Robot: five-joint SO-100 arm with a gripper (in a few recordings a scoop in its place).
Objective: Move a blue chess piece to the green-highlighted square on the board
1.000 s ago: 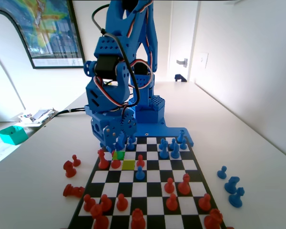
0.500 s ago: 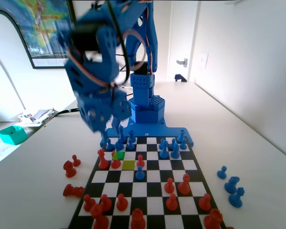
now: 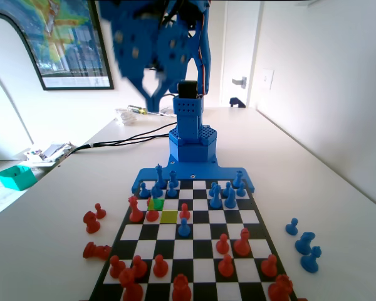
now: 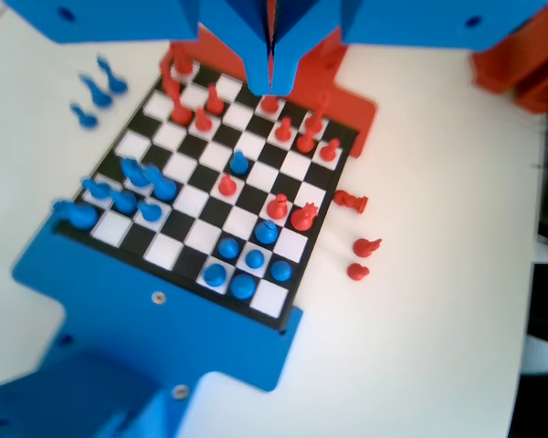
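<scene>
**Blue pawn down by the green square, claw high and clear**

Teal is the only container colour I see: a small tub [image 3: 15,177] on the floor [image 3: 313,169], far left in the fixed view. I cannot make out what is in it.

The claw [image 3: 153,95] is high above the arm's base, blurred. In the wrist view its jaws hang pressed together with nothing between them [image 4: 270,66].

The pawn [image 3: 157,190] stands at the far edge of the green square [image 3: 155,204], with green showing in front of it. I cannot tell whether its base is wholly inside. In the wrist view the same pawn [image 4: 266,231] sits just beside two red pieces [image 4: 290,213]. In the fixed view, the olive square [image 3: 169,217] lies one step nearer the camera and to the right of the green one.

The board [image 3: 203,216] is crowded along its far row with blue pieces [image 3: 225,193], and its near rows with red ones [image 3: 232,244]. The near edge is cut off by the picture. The middle ranks have free squares.

Off the board in the fixed view, three red pieces [image 3: 92,221] lie on the bench close to the left edge. Blue ones [image 3: 306,243] stand off the right edge. Beyond them the bench runs bare to the wall on the right. Cables [image 3: 128,135] trail across the bench left of the arm's base.
</scene>
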